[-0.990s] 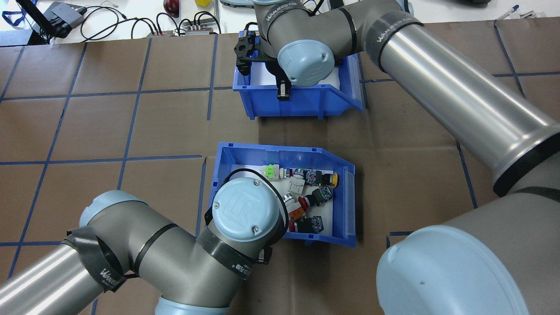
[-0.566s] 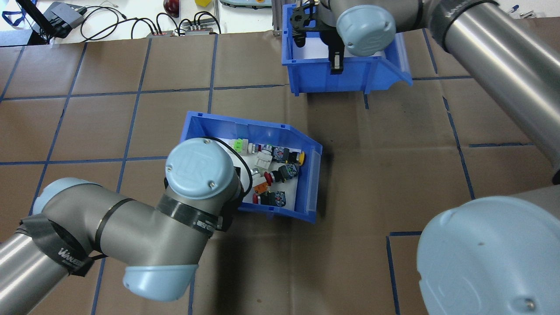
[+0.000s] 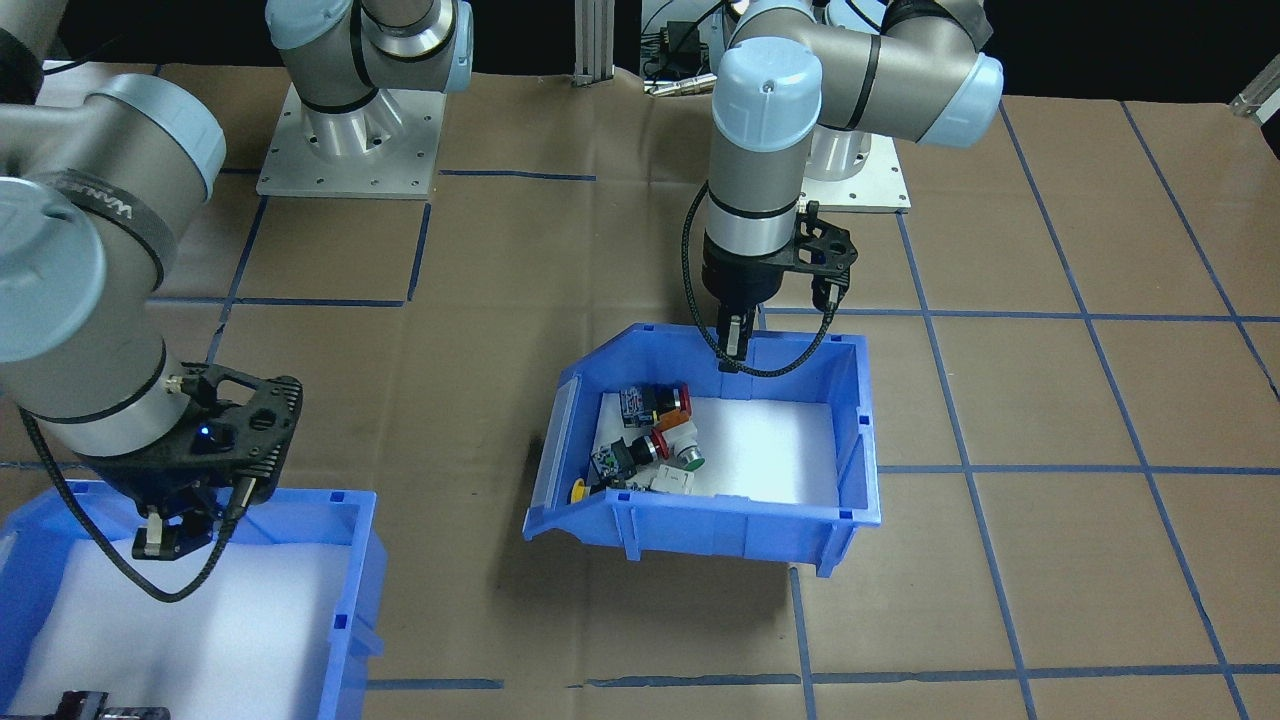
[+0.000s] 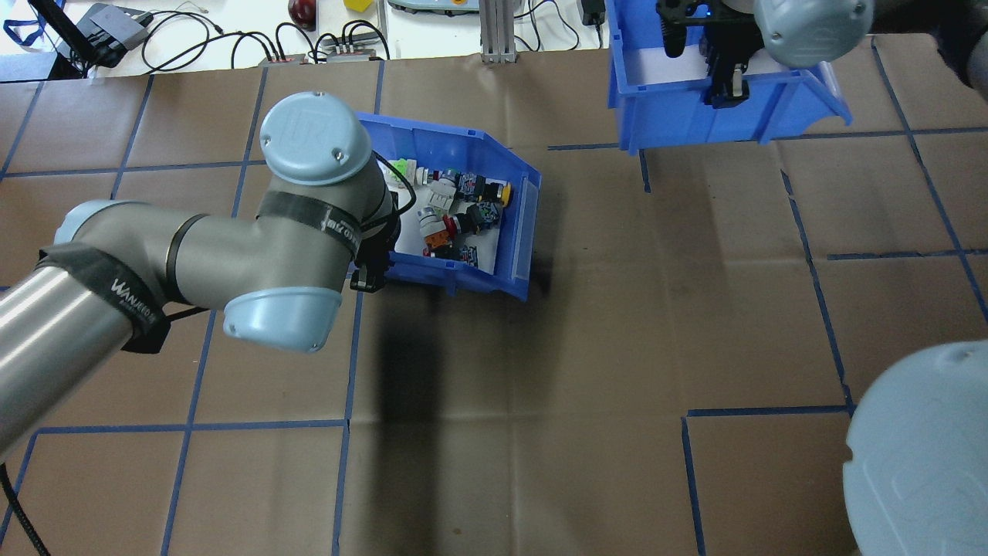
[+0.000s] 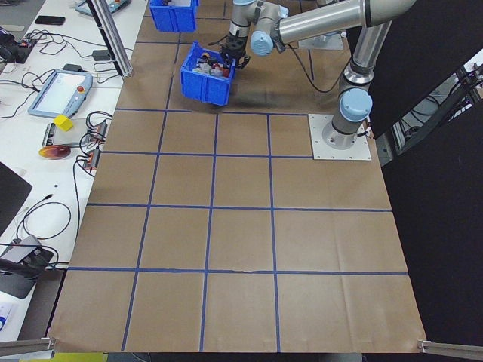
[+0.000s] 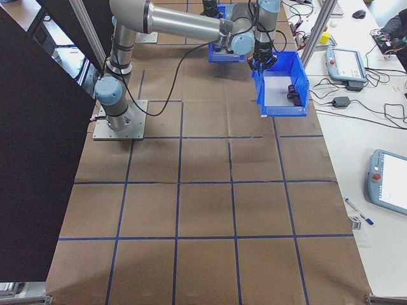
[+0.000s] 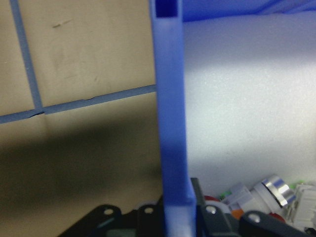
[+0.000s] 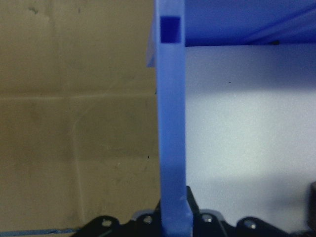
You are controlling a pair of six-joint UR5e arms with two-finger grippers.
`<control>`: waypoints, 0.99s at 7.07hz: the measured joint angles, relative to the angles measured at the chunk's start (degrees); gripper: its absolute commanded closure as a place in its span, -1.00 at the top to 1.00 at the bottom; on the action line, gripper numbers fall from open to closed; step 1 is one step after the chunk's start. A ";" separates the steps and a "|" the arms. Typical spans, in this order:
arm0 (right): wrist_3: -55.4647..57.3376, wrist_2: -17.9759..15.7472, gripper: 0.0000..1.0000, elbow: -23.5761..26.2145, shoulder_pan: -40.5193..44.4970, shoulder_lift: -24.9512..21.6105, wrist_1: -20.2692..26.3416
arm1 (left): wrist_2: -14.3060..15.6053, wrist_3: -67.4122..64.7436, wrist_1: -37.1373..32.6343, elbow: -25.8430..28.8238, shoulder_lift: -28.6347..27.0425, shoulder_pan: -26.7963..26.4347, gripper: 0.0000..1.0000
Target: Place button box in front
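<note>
Blue plastic walls are what both of our claws grip. Our left claw [image 3: 733,352] is closed over the rear wall of the button box [image 3: 720,520], which hangs tilted above the brown-paper surface [image 3: 1050,420], casting a shadow below. We see its red, green and yellow push-buttons [image 3: 650,445] heaped on the white liner toward the sloped front. Our right claw [image 3: 160,540] pinches the wall of the second blue bin [image 3: 340,590], which is well apart from the button box, at the surface's far edge near the cables [image 4: 231,38] in the overhead view. Dark cylinders [image 6: 293,93] lie in it.
</note>
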 measured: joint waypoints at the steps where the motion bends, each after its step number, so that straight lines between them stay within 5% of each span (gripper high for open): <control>1: -2.75 0.22 -0.87 3.76 -2.19 -2.90 -0.20 | -1.67 -0.32 -0.20 5.13 -4.16 0.04 -0.98; 4: -7.67 0.73 -0.87 17.01 -6.87 -12.68 -0.86 | -7.75 -5.02 -0.48 15.39 -14.22 -0.26 -0.98; 7: -12.06 0.95 -0.86 26.44 -9.47 -19.28 -1.29 | -8.49 -8.01 -2.31 23.76 -22.12 -2.96 -0.98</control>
